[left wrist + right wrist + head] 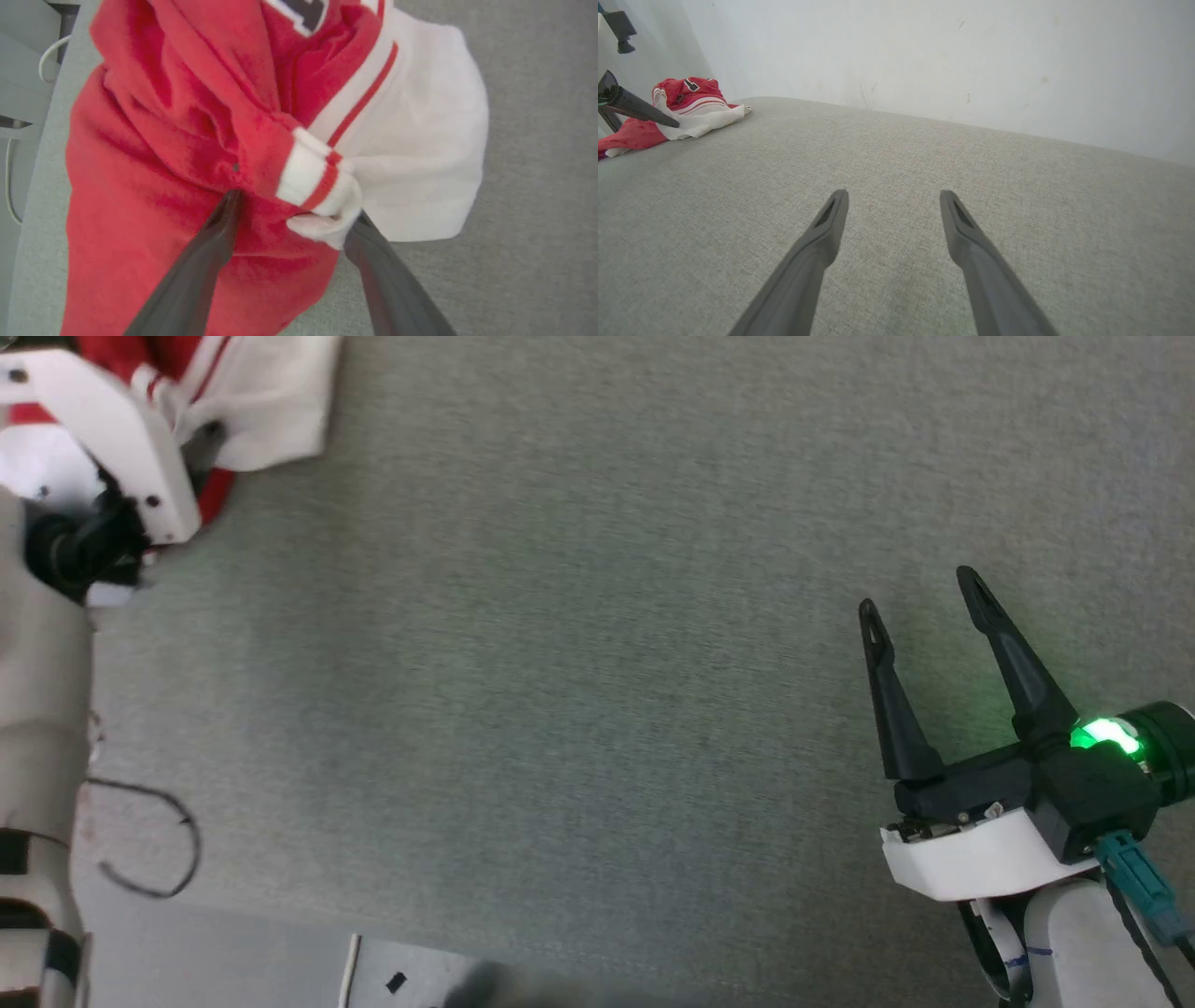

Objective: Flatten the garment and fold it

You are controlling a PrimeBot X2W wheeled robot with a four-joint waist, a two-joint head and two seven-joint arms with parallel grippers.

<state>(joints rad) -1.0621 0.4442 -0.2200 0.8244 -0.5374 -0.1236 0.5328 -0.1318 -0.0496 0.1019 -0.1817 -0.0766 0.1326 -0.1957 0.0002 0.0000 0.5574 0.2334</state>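
Up close, left gripper (296, 210) is straddling the bunched red jersey (154, 140) at its white cuff, fingers spread wide; right gripper (920, 590) is hovering over grey fabric (560, 663), fingers splayed too.

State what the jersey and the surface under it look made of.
Jersey: soft knit fabric, perhaps polyester or cotton, matte; it bunches into deep, limp folds.
Surface: grey woven, upholstery-like cloth, matte; a fine heathered weave shows. What lies beneath is hidden.
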